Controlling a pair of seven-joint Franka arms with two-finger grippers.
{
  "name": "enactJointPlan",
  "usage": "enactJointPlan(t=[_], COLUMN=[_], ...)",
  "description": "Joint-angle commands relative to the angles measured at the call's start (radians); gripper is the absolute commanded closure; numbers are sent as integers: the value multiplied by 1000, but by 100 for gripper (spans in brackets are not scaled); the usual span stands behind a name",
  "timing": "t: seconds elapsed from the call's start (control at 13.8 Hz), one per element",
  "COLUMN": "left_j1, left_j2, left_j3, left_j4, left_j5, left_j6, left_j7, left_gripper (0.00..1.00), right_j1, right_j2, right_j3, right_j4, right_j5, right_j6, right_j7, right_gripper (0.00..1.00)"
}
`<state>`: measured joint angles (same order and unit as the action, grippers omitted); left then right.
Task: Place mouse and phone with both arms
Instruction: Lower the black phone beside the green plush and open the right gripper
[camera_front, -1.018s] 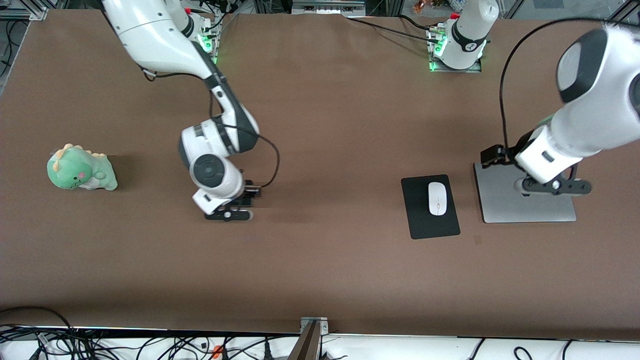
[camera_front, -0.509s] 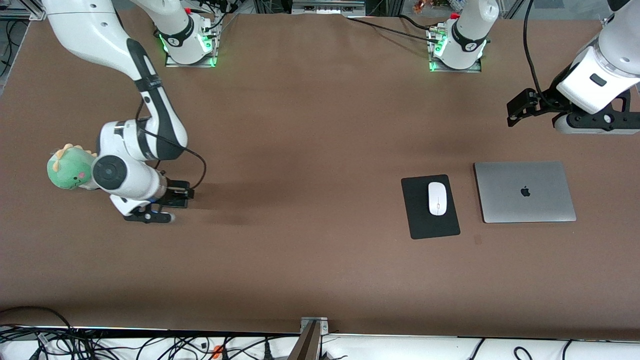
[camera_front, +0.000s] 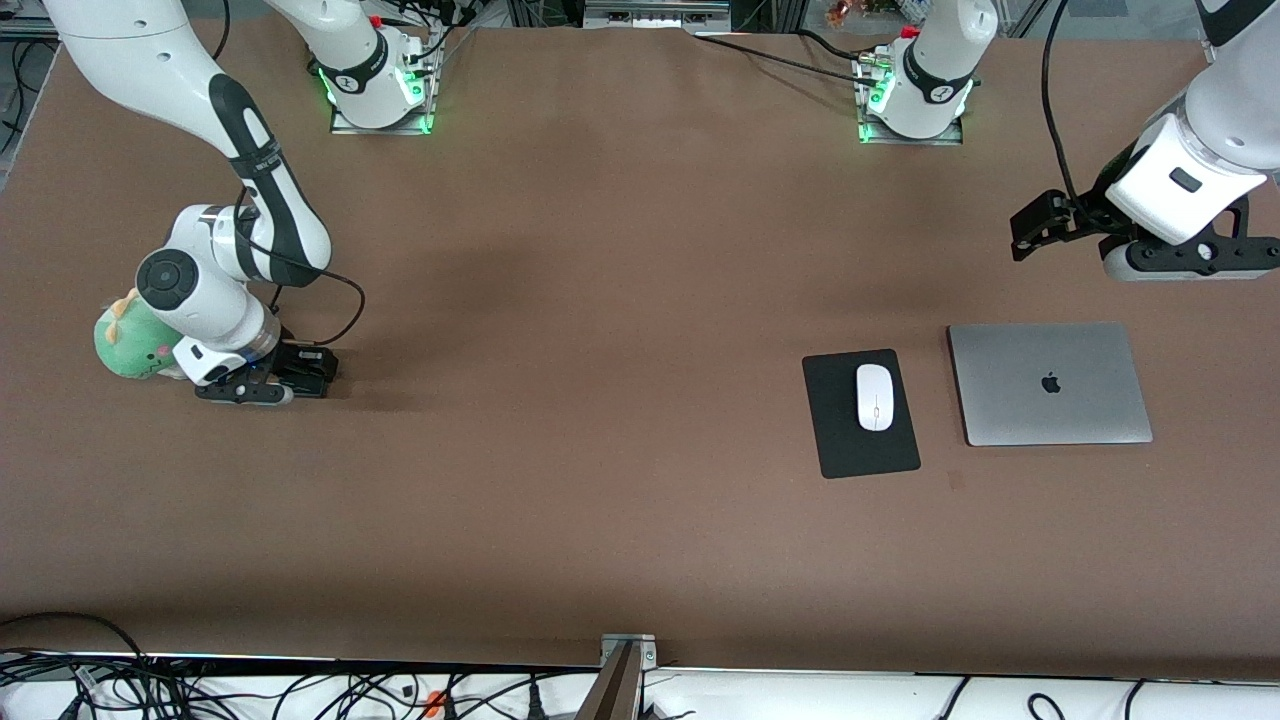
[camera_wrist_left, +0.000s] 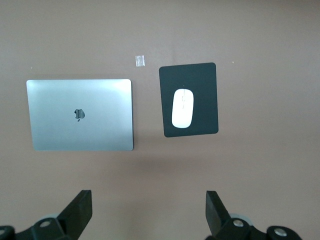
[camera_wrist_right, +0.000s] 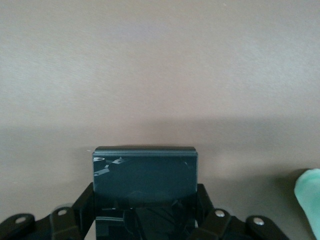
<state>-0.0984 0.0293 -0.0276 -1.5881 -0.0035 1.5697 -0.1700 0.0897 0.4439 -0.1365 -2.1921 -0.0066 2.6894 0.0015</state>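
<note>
The white mouse lies on a black mat beside a closed grey laptop. My left wrist view shows the mouse, the mat and the laptop from above. My left gripper is open and empty, up in the air over bare table beside the laptop; it also shows in the left wrist view. My right gripper is low at the table next to a green plush toy. In the right wrist view the gripper is shut on the black phone.
The green plush toy stands at the right arm's end of the table and shows at the edge of the right wrist view. A small pale scrap lies on the table near the mat. The arm bases stand along the table's edge.
My right gripper has carried the phone toward the right arm's end of the table, up to the plush toy. My left gripper has lifted away from over the laptop.
</note>
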Motion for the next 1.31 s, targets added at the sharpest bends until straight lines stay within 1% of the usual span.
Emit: enactJointPlan(t=[0.0,0.07,0.15,0.22,0.36,0.44,0.51,0.65,0.8,1.02,1.24], left_j1=[23,26,26,26,51,66,66,80,100,109,111], left_j2=[23,23,23,21,17,15,17,15,18,15,9], left_j3=[-6,-6,-6,-6,-6,-8,-8,-6,-6,-6,-6], left_j4=[45,46,46,46,46,48,48,51,66,73,71], left_j5=[19,17,16,16,7,2,-9,-12,-15,-29,-24], left_j6=[-8,-8,-8,-10,-11,-11,-10,-10,-10,-14,-62], left_j7=[12,12,14,17,78,93,93,92,92,89,95], left_gripper=[0,0,0,0,0,0,0,0,0,0,0], right_j1=[-22,-25,-27,-27,-25,-24,-24,-22,-22,-22,-22], right_j2=[1,7,9,9,-1,-10,-20,-27,-34,-109,-226], right_j3=[11,12,12,14,17,20,20,21,21,21,21], right_j4=[-28,-26,-23,-21,-12,11,49,157,248,261,273], right_j5=[17,17,17,20,20,22,33,86,94,105,105], right_j6=[62,66,66,61,23,-35,-116,-297,-435,-477,-604], right_j7=[-61,-63,-64,-64,-64,-64,-64,-64,-61,-61,-55], right_gripper=[84,65,29,0,0,0,0,0,0,0,0])
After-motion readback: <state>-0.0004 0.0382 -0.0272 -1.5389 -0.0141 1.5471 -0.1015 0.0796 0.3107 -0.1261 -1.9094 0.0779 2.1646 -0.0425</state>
